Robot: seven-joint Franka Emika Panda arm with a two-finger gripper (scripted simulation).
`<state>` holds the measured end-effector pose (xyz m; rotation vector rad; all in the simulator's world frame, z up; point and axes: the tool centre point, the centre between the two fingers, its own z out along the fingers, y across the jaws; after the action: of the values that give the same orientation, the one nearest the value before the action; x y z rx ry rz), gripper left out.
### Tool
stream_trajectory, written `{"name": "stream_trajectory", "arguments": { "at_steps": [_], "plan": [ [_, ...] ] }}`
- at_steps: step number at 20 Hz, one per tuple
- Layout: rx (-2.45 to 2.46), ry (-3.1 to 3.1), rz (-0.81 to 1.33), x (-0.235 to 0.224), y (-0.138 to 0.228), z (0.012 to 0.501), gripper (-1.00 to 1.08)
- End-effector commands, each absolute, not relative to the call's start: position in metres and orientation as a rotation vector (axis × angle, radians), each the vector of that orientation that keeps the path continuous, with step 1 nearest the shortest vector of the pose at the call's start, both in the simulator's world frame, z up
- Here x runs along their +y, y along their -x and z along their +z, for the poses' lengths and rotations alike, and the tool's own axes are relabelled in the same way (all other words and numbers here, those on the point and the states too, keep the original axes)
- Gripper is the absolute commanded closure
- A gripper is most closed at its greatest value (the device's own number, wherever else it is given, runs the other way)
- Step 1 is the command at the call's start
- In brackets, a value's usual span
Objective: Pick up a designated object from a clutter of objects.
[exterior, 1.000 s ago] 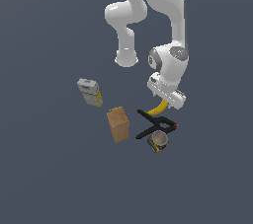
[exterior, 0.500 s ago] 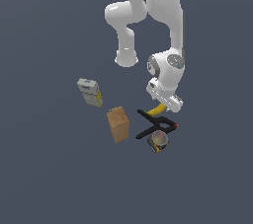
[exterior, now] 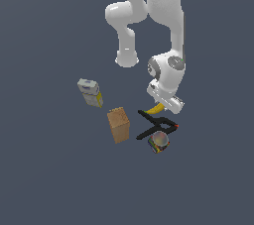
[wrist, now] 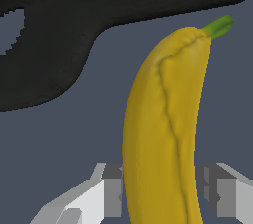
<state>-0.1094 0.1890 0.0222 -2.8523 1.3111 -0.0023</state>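
Banana (wrist: 163,134): curved, yellow, ridged skin, short green stem tip

No text, label, brand, number or sign can be read on anything here.

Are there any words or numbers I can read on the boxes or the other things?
No text can be read anywhere.
Grey-and-yellow box: light patches on its face, too blurred to read.
Tan box: plain, no print.
Small multicoloured cube: colours only, no letters.
Banana and black clamp: no labels.
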Motion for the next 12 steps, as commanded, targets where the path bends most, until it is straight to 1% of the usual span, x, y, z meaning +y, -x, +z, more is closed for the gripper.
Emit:
{"name": "stream_trajectory", "arguments": {
  "at_steps": [1, 12],
  "plan": [
    [1.313, 2.854, 0.001, 0.188, 0.110, 0.021, 1.08],
    [1.311, 2.852, -0.002, 0.187, 0.109, 0.033, 1.08]
  ]
}}
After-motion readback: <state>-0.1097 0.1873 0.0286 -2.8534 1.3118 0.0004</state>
